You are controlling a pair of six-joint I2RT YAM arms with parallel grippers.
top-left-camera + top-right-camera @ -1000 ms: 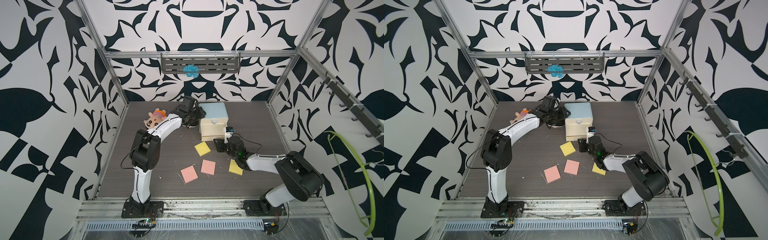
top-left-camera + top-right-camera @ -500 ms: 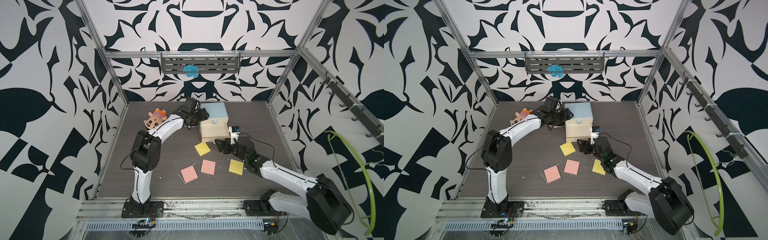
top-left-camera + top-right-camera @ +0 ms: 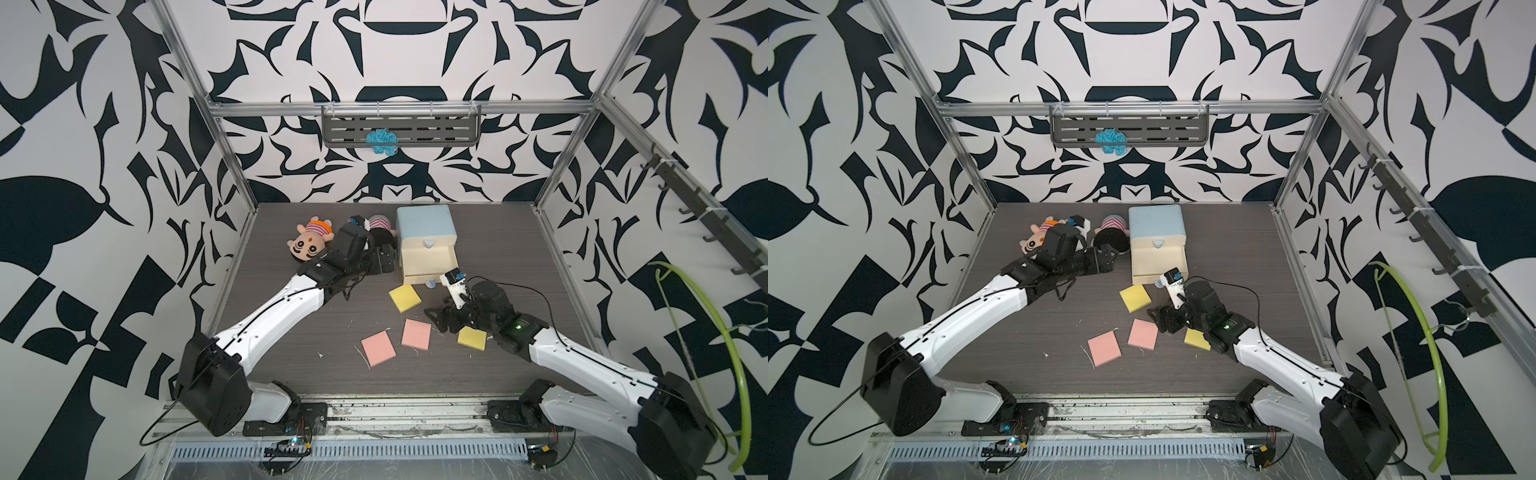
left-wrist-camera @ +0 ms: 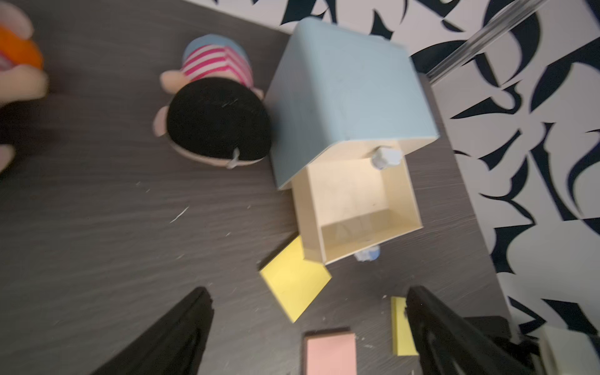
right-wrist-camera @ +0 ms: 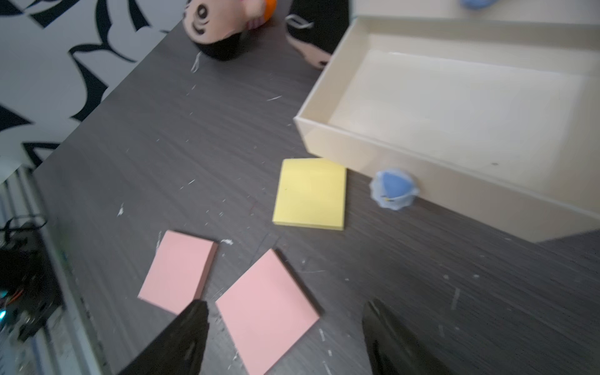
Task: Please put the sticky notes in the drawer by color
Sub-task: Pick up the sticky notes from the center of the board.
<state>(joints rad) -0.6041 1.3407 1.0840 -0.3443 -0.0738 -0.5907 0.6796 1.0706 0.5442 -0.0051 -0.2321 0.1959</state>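
Left claw (image 4: 306, 293) apart, holding nothing, left of drawer (image 3: 424, 226); right claw (image 5: 285, 305) apart by pink sticky notes (image 3: 416, 334); tray (image 3: 428, 262), probably lowest, pulled out.

The left arm (image 3: 270, 316) reaches out long and low from its base, and its wrist bends at the end. The left gripper (image 4: 308, 292) has its two black fingers (image 4: 181, 328) spread wide, and it holds nothing. The right arm (image 3: 582, 361) stretches out low too. The right gripper (image 5: 285, 305) tips down a little, its fingers (image 5: 185, 334) also wide apart, with nothing held between them.
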